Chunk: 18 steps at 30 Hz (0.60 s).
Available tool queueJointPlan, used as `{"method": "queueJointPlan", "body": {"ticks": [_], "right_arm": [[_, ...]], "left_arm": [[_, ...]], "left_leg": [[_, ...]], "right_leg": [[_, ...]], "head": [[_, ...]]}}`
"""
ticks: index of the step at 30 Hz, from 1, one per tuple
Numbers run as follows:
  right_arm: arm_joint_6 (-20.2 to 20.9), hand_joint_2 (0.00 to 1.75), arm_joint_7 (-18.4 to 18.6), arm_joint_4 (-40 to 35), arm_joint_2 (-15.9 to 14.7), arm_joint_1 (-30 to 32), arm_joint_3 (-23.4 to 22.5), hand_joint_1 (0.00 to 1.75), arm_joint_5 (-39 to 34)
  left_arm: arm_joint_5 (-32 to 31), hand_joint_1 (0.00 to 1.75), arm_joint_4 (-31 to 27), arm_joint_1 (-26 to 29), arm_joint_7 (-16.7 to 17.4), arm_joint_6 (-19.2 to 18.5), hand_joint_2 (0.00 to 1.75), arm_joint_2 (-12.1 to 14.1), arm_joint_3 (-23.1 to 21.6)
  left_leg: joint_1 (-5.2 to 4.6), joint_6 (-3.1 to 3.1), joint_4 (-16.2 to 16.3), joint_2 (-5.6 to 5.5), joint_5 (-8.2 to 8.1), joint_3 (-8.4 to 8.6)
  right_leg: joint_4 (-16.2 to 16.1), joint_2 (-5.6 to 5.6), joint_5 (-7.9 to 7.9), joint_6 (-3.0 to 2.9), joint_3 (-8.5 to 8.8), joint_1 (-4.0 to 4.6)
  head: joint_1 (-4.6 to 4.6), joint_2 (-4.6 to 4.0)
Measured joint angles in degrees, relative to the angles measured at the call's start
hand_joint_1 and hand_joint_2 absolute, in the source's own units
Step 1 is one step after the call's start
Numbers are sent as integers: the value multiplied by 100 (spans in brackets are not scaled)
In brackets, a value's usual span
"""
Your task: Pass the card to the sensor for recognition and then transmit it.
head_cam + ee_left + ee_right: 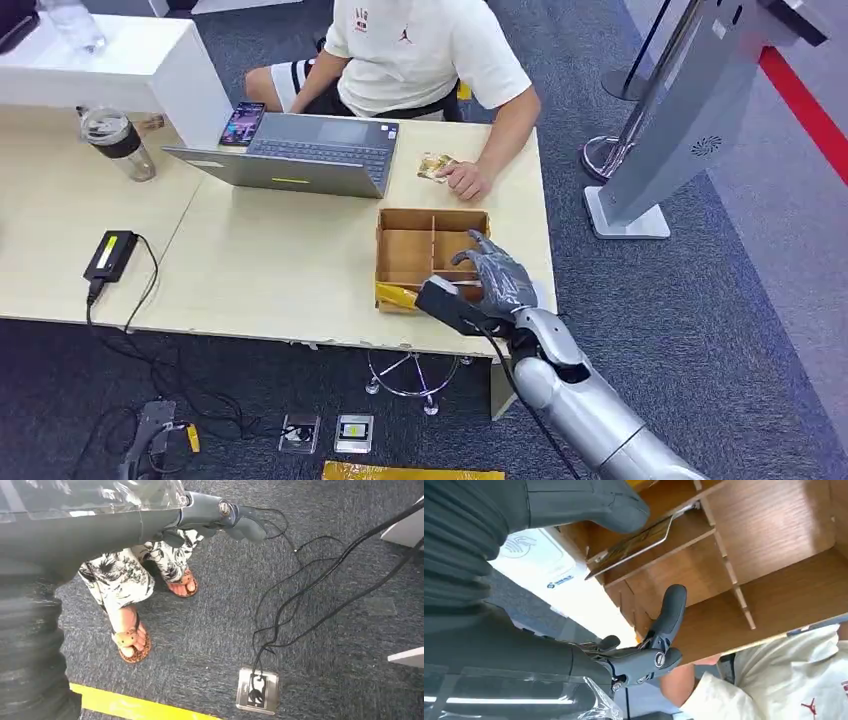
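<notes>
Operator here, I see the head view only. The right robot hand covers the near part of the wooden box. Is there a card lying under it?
Observer: Yes. The right wrist view shows a gold card tilted against a divider of the wooden box. It lies close to the thumb of the right robot hand, and the fingers are apart from it.
Operator: Where is the sensor?
Observer: A white card reader with a contactless sign lies just outside the box wall nearest the card.
Operator: And the left robot hand?
Observer: The left robot hand hangs over grey carpet and holds nothing. A person's sandalled feet are close by.
</notes>
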Motion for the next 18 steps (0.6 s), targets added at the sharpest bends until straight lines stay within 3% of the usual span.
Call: {"method": "queueJointPlan", "body": {"ticks": [13, 18], "right_arm": [[35, 175, 13, 77, -44, -12, -98, 82, 20], [48, 175, 28, 94, -53, -13, -105, 77, 33]], "left_arm": [[-11, 0, 0, -35, 4, 7, 175, -39, -92], [-33, 0, 0, -49, 18, 9, 175, -55, -109]], "left_leg": [[0, 0, 0, 0, 0, -1], [0, 0, 0, 0, 0, -1]], "right_leg": [[0, 0, 0, 0, 0, 0], [0, 0, 0, 0, 0, 0]], "head": [[-2, 0], [-2, 0]]}}
